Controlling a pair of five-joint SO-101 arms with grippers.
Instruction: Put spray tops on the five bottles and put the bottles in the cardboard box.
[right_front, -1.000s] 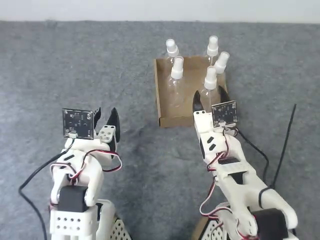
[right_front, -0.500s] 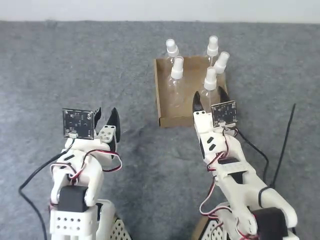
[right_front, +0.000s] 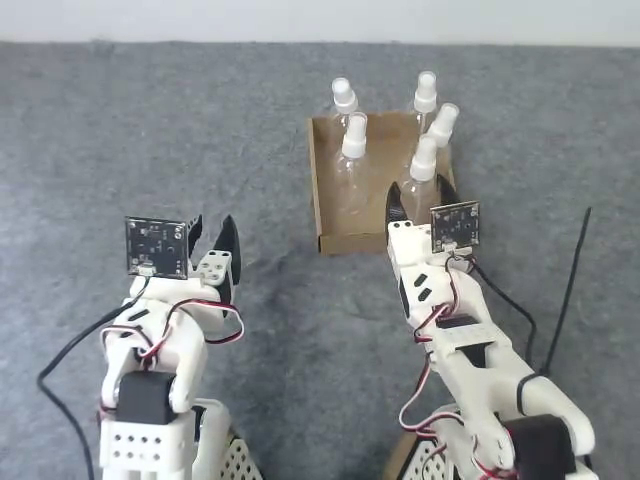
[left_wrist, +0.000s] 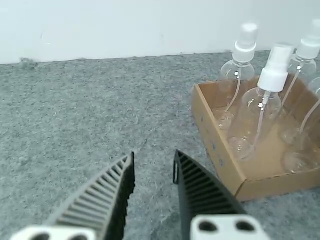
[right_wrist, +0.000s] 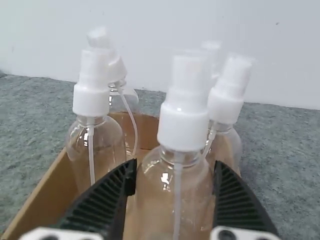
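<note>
High view: five clear bottles (right_front: 352, 170) with white spray tops (right_front: 355, 135) stand upright in the cardboard box (right_front: 318, 190) on grey carpet (right_front: 150, 120). The right gripper (right_wrist: 174, 167) brackets the nearest bottle (right_wrist: 176, 145) at the box's near end; whether it actually clamps the bottle is unclear. The left gripper (left_wrist: 153, 157) hangs over carpet well apart from the box, jaws slightly parted, holding nothing.

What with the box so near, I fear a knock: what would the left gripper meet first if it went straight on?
Probably nothing but the grey mat: the left gripper points over bare mat toward the wall, and the box stands off to its right. It tilts down only slightly.
</note>
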